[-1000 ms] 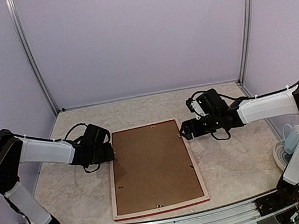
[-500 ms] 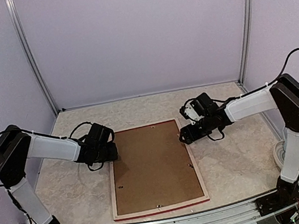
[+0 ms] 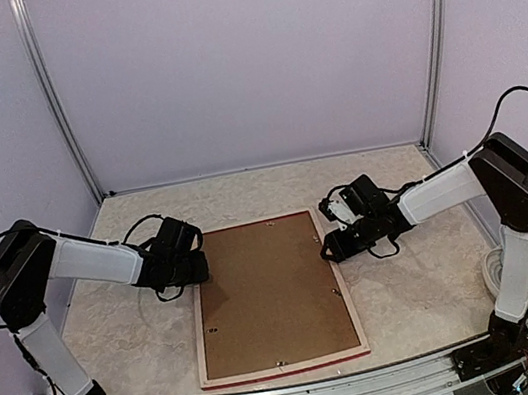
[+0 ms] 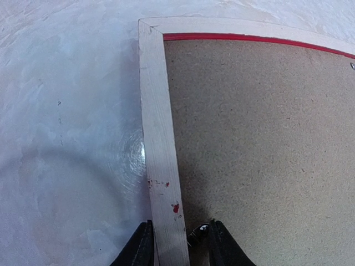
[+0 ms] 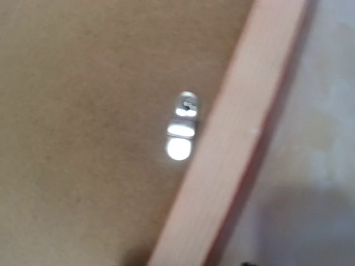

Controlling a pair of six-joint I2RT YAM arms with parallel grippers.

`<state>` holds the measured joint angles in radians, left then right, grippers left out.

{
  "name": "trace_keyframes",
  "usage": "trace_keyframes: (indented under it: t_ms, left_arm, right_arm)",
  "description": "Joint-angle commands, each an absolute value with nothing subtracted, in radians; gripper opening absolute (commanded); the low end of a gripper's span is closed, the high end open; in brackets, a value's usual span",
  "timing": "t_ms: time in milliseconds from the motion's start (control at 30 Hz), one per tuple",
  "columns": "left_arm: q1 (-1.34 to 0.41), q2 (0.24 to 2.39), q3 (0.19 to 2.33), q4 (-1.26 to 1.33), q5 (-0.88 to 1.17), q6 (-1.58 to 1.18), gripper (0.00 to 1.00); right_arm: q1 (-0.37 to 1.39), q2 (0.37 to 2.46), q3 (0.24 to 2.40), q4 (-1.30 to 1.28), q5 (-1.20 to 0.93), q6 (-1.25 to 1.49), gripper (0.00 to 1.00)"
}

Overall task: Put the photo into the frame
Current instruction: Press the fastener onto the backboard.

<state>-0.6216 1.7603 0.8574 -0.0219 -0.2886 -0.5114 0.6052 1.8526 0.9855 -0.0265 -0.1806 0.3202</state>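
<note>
The frame (image 3: 203, 341) lies face down on the table, pale wood back up, with a brown backing board (image 3: 269, 288) in it. The photo is hidden. My left gripper (image 3: 198, 266) is at the frame's left rail near the far corner. In the left wrist view its jaws (image 4: 177, 233) straddle that rail (image 4: 158, 122): the left finger lies against the wood, and the right finger stands apart over a small metal tab (image 4: 201, 228). My right gripper (image 3: 330, 245) hovers at the right rail (image 5: 244, 144), beside a shiny turn clip (image 5: 182, 130). Its fingers barely show.
The marbled table (image 3: 401, 286) lies on both sides of the frame. A white and blue object (image 3: 513, 262) sits at the right edge by the right arm's base. Metal posts (image 3: 57, 110) and lilac walls close in the back and sides.
The right arm has come down so its gripper is at the frame's right rail. The left gripper has shifted slightly right onto the left rail. The frame has not moved.
</note>
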Motion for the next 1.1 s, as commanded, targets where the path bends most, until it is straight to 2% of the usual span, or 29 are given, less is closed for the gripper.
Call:
trace_keyframes:
  t_ms: [0,100,300,567,833,1067]
  left_arm:
    - [-0.624,1.788,0.861,-0.029,-0.295,-0.499,0.33]
    - [-0.626,1.79,0.863,-0.037,-0.307,-0.499,0.31]
    - [-0.626,1.789,0.861,-0.049,-0.321,-0.496,0.27]
    - [-0.626,1.782,0.857,-0.056,-0.321,-0.492,0.17]
    - [-0.626,1.775,0.861,-0.061,-0.331,-0.488,0.0]
    - [-0.638,1.764,0.855,-0.072,-0.321,-0.481,0.0]
  right_arm:
    - [0.599,1.886,0.96,-0.026,-0.203,0.335,0.42]
    - [0.601,1.878,0.957,-0.03,-0.202,0.339,0.35]
    - [0.601,1.861,0.95,-0.038,-0.192,0.345,0.27]
    - [0.601,1.869,0.955,-0.039,-0.193,0.354,0.26]
    - [0.601,1.869,0.959,-0.041,-0.196,0.355,0.24]
    - [0.601,1.862,0.965,-0.051,-0.197,0.354,0.24]
